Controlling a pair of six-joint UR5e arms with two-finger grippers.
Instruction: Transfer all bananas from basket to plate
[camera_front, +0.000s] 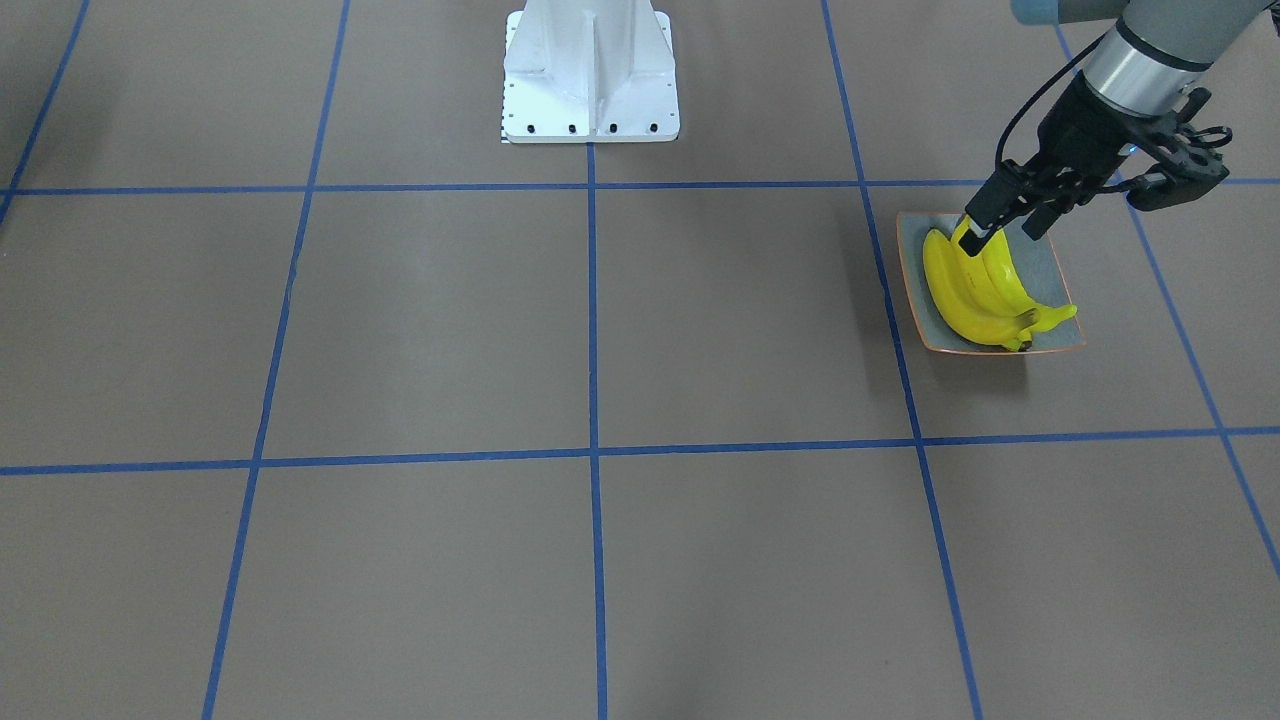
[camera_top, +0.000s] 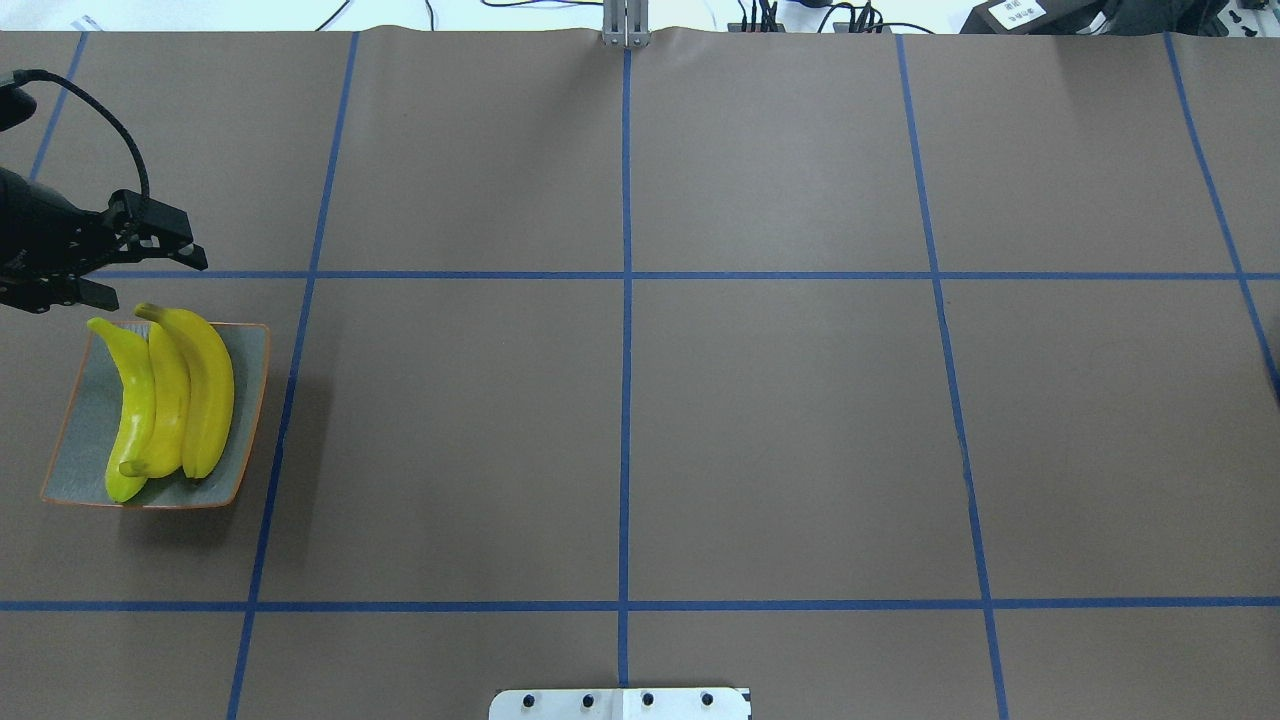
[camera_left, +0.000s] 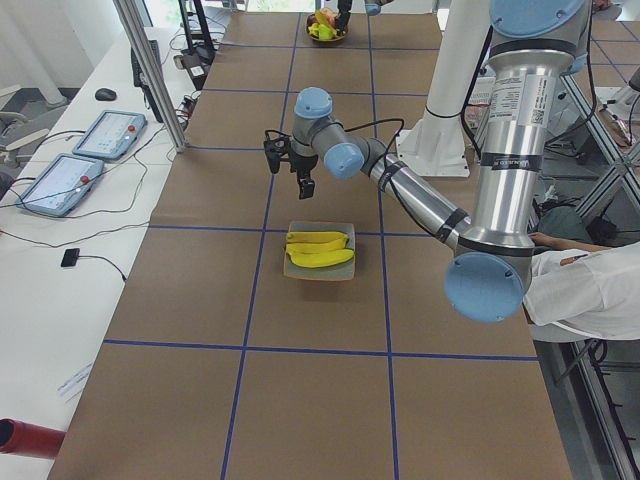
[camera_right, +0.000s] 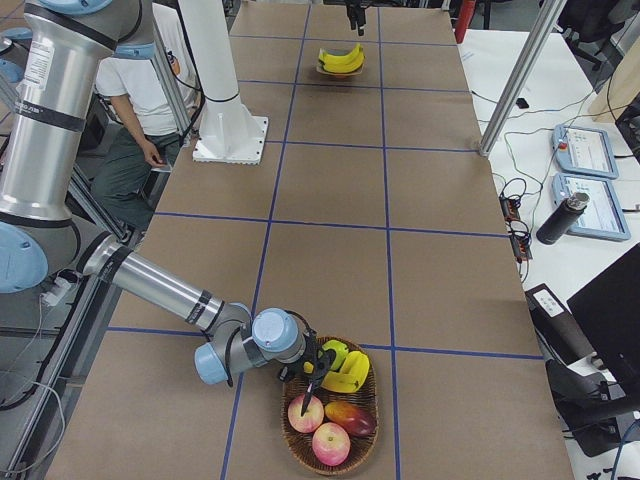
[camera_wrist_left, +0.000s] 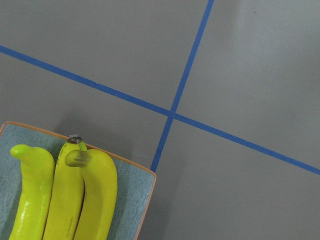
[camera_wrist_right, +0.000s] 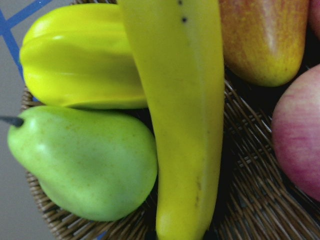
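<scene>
I see three glossy, curved yellow bananas (camera_top: 165, 400) lying side by side on the square grey-green plate (camera_top: 80, 440), grainy with a thin orange rim. My left gripper (camera_front: 1005, 228) hangs tilted above the plate's edge by the banana tips, spread and empty. Only the right-side and wrist views show the fourth banana (camera_wrist_right: 185, 125), in a woven basket (camera_wrist_right: 250, 200) well apart from the plate; my right gripper (camera_right: 315, 375) reaches down into it, and I cannot tell its grip

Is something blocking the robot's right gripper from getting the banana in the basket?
No, nothing visible is in the way. The banana lies uncovered on top, resting across a pear and a yellow fruit in the basket. The right gripper is over the basket, close to the banana.
</scene>
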